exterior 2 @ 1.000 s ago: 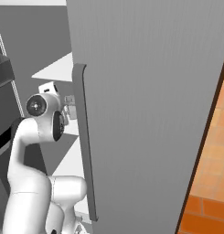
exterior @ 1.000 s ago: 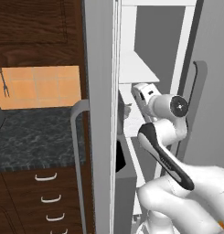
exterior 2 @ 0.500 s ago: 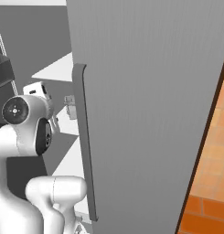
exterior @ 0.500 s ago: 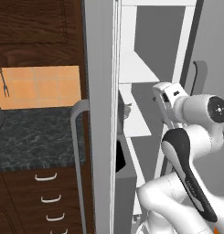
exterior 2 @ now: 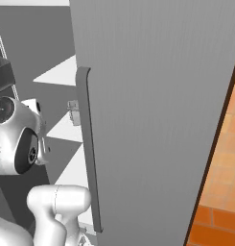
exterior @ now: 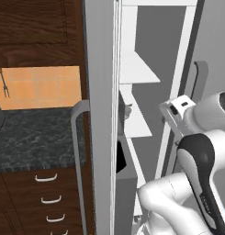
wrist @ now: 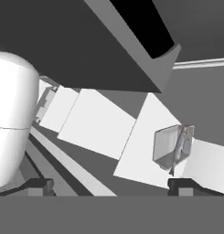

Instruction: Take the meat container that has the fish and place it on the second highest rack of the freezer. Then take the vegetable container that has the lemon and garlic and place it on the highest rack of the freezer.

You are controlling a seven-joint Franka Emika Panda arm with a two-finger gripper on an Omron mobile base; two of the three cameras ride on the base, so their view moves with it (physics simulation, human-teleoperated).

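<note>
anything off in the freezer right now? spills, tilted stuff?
Nothing stands out. The meat container sits on a white freezer shelf with the fish lying inside it; nothing has spilled around it. The hand view is rolled, so I cannot judge tilt. The end effector is open, apart from the container.

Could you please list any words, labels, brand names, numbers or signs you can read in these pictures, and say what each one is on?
None can be read.
The freezer door and its handle are plain grey, with no print.
The white racks carry no labels.
The meat container with the fish shows no label.
The drawers under the dark counter bear only handles.
</note>
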